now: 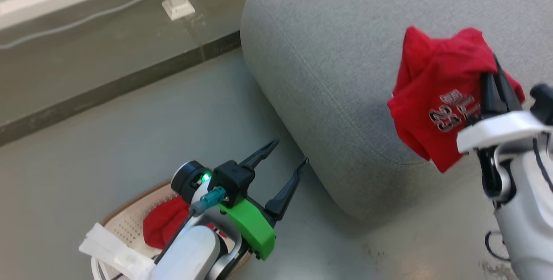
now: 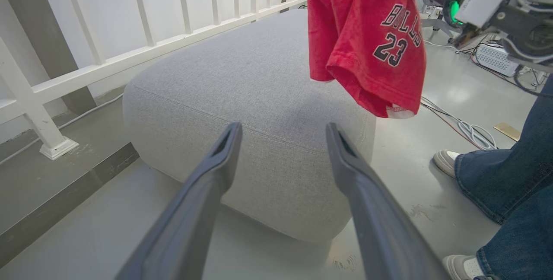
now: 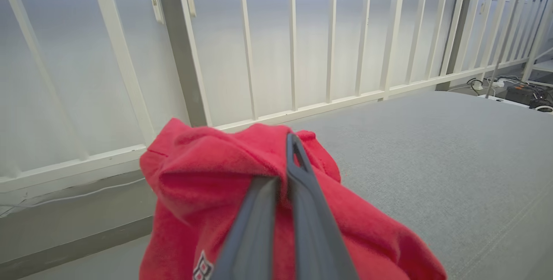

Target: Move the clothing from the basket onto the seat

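Right now the right fingers (image 3: 304, 202) are squeezed tight on a red shirt (image 1: 436, 81), pinching a bunch of the cloth near its top. The red shirt says "BULLS" and "23" on it. It hangs in the air over one edge of the big grey seat (image 1: 328, 77). Its low end droops down past that edge, and I cannot tell if it rubs the seat. The left fingers (image 2: 209, 185) are spread wide apart and hold nothing. They are up in the air just beside the seat, and their tips point at its side. The basket (image 1: 125, 224) sits on the grey floor (image 1: 129, 133), a little way off from the seat, and the left arm hides part of it. Another red piece (image 1: 164, 224) lies bunched up inside the basket. A white railing (image 2: 142, 51) runs along the far side of the seat. Near the seat, on the side where the shirt hangs, a person's leg (image 2: 505, 176) in blue jeans and a pale shoe (image 2: 445, 161) rest on the floor, with some cables (image 2: 471, 128) close by.
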Available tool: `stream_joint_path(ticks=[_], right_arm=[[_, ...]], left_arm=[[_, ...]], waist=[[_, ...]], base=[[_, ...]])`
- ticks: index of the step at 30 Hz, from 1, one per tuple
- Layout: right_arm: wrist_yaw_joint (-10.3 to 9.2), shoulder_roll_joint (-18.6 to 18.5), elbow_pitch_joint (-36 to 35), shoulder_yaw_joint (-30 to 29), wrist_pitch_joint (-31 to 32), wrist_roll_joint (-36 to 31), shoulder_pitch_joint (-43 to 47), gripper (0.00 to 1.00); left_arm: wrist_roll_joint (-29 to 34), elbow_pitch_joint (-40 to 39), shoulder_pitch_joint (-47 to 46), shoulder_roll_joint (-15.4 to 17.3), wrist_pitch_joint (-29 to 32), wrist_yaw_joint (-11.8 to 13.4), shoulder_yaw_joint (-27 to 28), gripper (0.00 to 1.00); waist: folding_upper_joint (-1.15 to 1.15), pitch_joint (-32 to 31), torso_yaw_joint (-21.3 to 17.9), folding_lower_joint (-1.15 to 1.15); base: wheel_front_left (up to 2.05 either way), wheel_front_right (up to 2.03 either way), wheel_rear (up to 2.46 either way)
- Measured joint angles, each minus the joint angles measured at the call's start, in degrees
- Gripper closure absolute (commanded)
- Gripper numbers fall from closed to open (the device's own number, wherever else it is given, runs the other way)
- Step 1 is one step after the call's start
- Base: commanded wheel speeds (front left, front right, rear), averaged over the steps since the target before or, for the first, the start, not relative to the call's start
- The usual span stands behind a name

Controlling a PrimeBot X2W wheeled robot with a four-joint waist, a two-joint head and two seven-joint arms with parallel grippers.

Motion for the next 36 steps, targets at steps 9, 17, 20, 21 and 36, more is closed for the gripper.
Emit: stream_joint_path(ticks=[9,17,20,21,36], right_arm=[[2.97,-0.16,2.86,-0.76,0.49,2.57,-12.71,1.00],[3.22,-3.05,4.70,-3.07,2.71,3.53,-26.88,1.00],[3.15,-4.90,5.84,-3.89,3.41,3.10,-31.00,1.00],[3.14,-5.99,6.27,-4.34,3.90,2.94,-33.31,1.00],[-0.13,-12.35,14.40,-10.53,6.09,3.16,-43.50,1.00]], left_arm=[[2.04,-3.02,-4.17,0.42,1.67,0.09,0.44,0.00],[3.21,-5.73,-8.61,0.71,3.94,0.05,0.18,0.00],[3.55,-6.87,-9.85,0.70,4.58,-0.01,0.07,0.00],[3.61,-7.72,-10.72,0.67,4.60,-0.16,-0.05,0.00],[7.06,-13.51,-16.06,0.86,7.21,-0.25,-1.24,0.00]], waist=[[0.00,6.13,1.47,0.00],[0.00,12.17,3.67,0.00],[0.00,14.48,4.77,0.00],[0.00,15.98,5.58,0.00],[0.00,27.89,12.14,0.01]], base=[[0.00,0.00,0.00],[0.00,0.00,0.00],[0.00,0.00,0.00],[0.00,0.00,0.00],[0.00,0.00,0.00]])
